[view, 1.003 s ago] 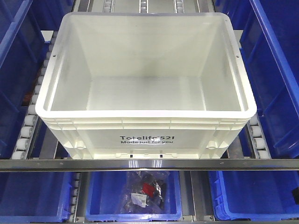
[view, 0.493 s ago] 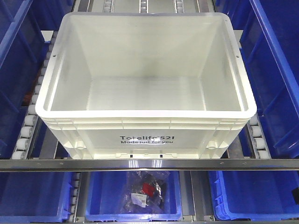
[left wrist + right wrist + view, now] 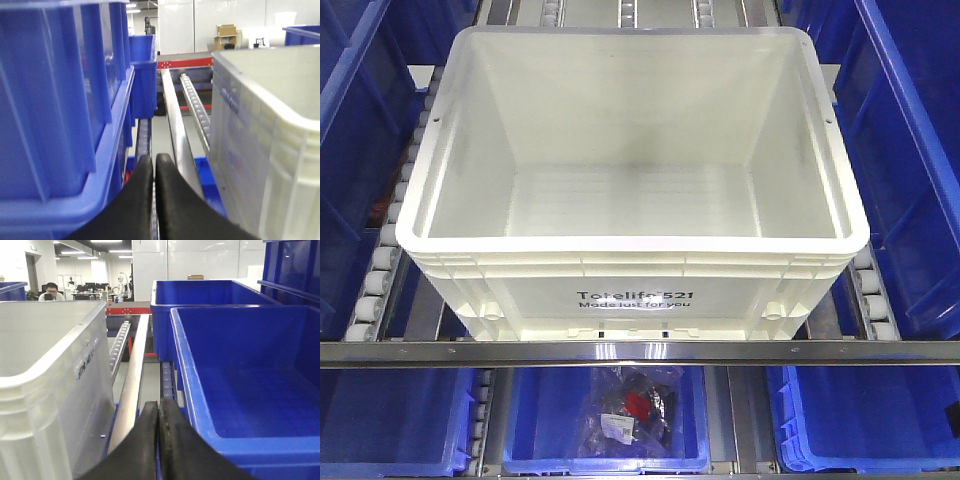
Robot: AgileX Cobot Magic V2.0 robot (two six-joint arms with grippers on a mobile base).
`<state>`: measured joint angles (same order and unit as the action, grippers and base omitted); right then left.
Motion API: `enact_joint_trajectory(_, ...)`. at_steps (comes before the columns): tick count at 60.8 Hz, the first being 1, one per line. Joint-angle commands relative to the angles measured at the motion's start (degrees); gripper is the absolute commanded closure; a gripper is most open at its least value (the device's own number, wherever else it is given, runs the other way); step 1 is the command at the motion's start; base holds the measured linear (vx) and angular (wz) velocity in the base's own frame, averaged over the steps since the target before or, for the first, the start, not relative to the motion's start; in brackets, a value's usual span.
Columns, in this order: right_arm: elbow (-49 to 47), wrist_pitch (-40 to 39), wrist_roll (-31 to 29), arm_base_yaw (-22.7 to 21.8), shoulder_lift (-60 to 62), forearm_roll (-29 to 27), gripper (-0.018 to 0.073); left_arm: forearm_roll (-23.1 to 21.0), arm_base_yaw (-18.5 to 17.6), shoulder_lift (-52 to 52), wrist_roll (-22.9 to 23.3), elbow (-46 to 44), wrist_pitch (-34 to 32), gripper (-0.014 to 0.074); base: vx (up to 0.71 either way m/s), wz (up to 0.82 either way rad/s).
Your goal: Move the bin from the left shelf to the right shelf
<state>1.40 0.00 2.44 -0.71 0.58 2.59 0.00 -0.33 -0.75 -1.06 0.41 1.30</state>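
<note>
Frontally and wristward — bin point(image 3: 520, 288) lettering point(image 3: 634, 298); only wristward — left gripper point(image 3: 154, 158), right gripper point(image 3: 158, 404).

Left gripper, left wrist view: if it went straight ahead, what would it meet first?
The left gripper, shut, points into the gap between the near blue bin and the white bin. Nothing close blocks it; the farther blue bin looks first in line, though depth is unclear.

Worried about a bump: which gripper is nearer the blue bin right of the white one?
Right. Right gripper sits just beside the blue bin; left gripper is across the white bin.
</note>
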Motion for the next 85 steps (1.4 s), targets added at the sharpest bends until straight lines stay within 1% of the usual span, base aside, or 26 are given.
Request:
enact_joint_trajectory(1,-3.57,-1.83,-0.42,-0.07,0.67,-0.12,0.0566,-0.69,0.12,-0.67,0.68,-4.52,-5.1,0.0604,0.0,0.0)
enact_joint_trajectory(5,-6.51,0.46,-0.24,-0.07,0.67,-0.65,0.0566,-1.12,0.12,-0.66,1.06,-7.83,-4.96,0.0604,0.0,0.0)
enact_joint_trajectory(9,-9.57,2.36,-0.24,-0.07,0.67,-0.78,0.0566,-2.97,0.12,-0.53,1.06,-11.8,-4.01,0.0604,0.0,0.0)
enact_joint_trajectory(13,-12.69,3.96,-0.47,-0.07,0.52,-0.78,0.0566,-5.5,0.12,-0.53,1.06,-16.71,-1.92,0.0604,0.0,0.0)
enact_joint_trajectory(19,-18.09,8.15,-1.12,-0.07,-1.15,-0.45,0.0566,-6.16,0.12,0.4,1.06,-23.99,2.18,0.0604,0.0,0.0)
enact_joint_trajectory(25,-23.99,11.96,-1.12,-0.07,-4.6,-0.34,0.0566,-5.94,0.12,4.03,-0.25,-31.88,8.56,0.0604,0.0,0.0)
enact_joint_trajectory(29,-27.79,14.45,-1.12,-0.07,-7.61,-0.34,0.0566,-5.94,0.12,7.25,-1.77,-36.86,13.95,0.0604,0.0,0.0)
enact_joint_trajectory(37,-33.49,20.48,-1.12,-0.07,-13.6,-0.34,0.0566,-5.94,0.12,14.07,-3.38,-43.6,24.08,0.0604,0.0,0.0)
enact_joint_trajectory(40,-34.48,23.23,-1.14,-0.07,-15.71,-0.34,0.0566,-5.94,0.12,16.47,-4.11,-44.6,27.35,0.0604,0.0,0.0)
enact_joint_trajectory(51,-34.89,30.47,-1.08,-0.07,-22.94,-0.64,0.0566,-6.14,0.12,23.15,-4.05,-42.86,34.67,0.0604,0.0,0.0)
enact_joint_trajectory(55,-34.89,31.85,-1.08,-0.07,-24.63,-0.56,0.0566,-6.14,0.12,24.66,-4.05,-42.1,36.97,0.0604,0.0,0.0)
enact_joint_trajectory(61,-34.89,32.07,-1.08,-0.07,-26.16,-0.56,0.0566,-6.09,0.12,25.75,-4.1,-41.2,38.79,0.0604,0.0,0.0)
enact_joint_trajectory(72,-34.89,32.63,-1.14,-0.07,-27.83,-0.55,0.0554,-6.09,0.12,25.91,-4.1,-40.9,39.01,0.0603,0.0,0.0)
enact_joint_trajectory(76,-34.89,33.03,-2.44,-0.07,-28.57,-0.79,0.0513,-6.44,0.12,25.91,-3.98,-40.9,39.06,0.0593,0.0,0.0)
enact_joint_trajectory(78,-34.89,33.17,-3.09,-0.07,-28.98,-1.05,0.0479,-6.64,0.12,25.91,-3.87,-40.9,39.06,0.0576,0.0,0.0)
enact_joint_trajectory(82,-34.89,33.57,-5.25,-0.07,-29.81,-2.25,0.0379,-7.67,0.12,25.91,-3.82,-40.96,39.01,0.0508,0.0,0.0)
enact_joint_trajectory(85,-34.89,33.8,-6.81,-0.07,-30.41,-4.39,0.0272,-8.75,0.12,25.91,-3.82,-40.96,39.01,0.0442,0.0,0.0)
